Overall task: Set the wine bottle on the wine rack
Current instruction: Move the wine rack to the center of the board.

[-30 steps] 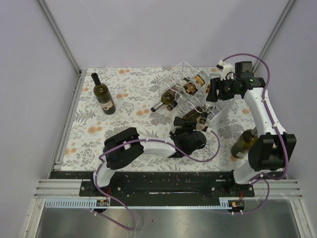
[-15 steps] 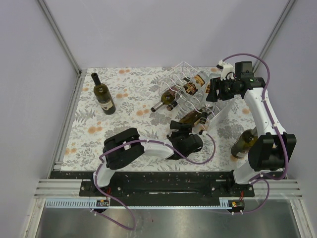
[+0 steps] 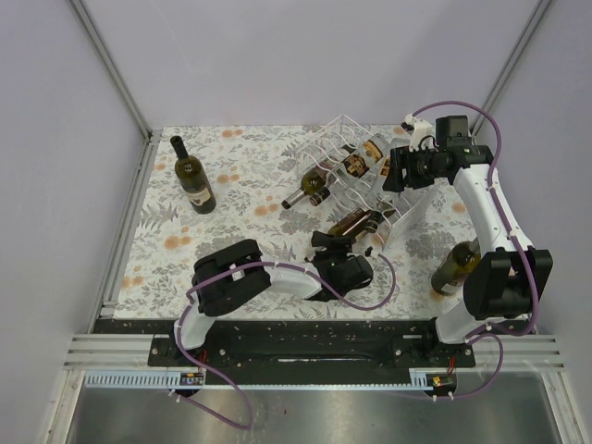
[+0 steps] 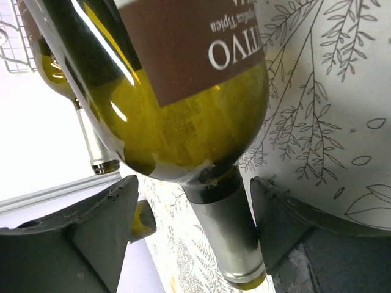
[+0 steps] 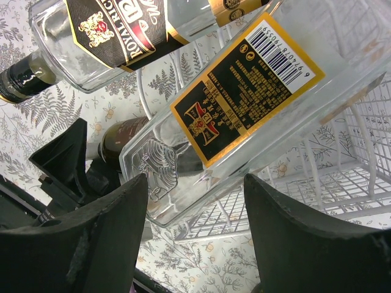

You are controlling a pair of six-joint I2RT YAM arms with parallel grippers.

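The clear wire wine rack (image 3: 335, 134) stands at the back right of the mat. A green wine bottle with a brown label (image 3: 356, 220) lies in its lower front cradle, neck toward me. In the left wrist view, its body (image 4: 183, 110) fills the frame. My left gripper (image 3: 333, 240) (image 4: 194, 195) is open, and the bottle's dark neck (image 4: 229, 232) passes between its fingers. My right gripper (image 3: 396, 174) (image 5: 195, 183) is closed on a bottle at the rack's right side. It holds the base of a clear square bottle with a black and gold label (image 5: 244, 104) lying in the upper row.
Another clear bottle with a black label (image 5: 116, 36) and a dark bottle (image 3: 307, 190) also lie in the rack. A green bottle (image 3: 192, 176) sits on the mat at the left. Another bottle (image 3: 456, 266) is by the right arm's base. Walls close off both sides.
My left gripper has drawn back down and to the left along the lower bottle's neck, leaving the bottle in the rack. The right gripper has barely moved.
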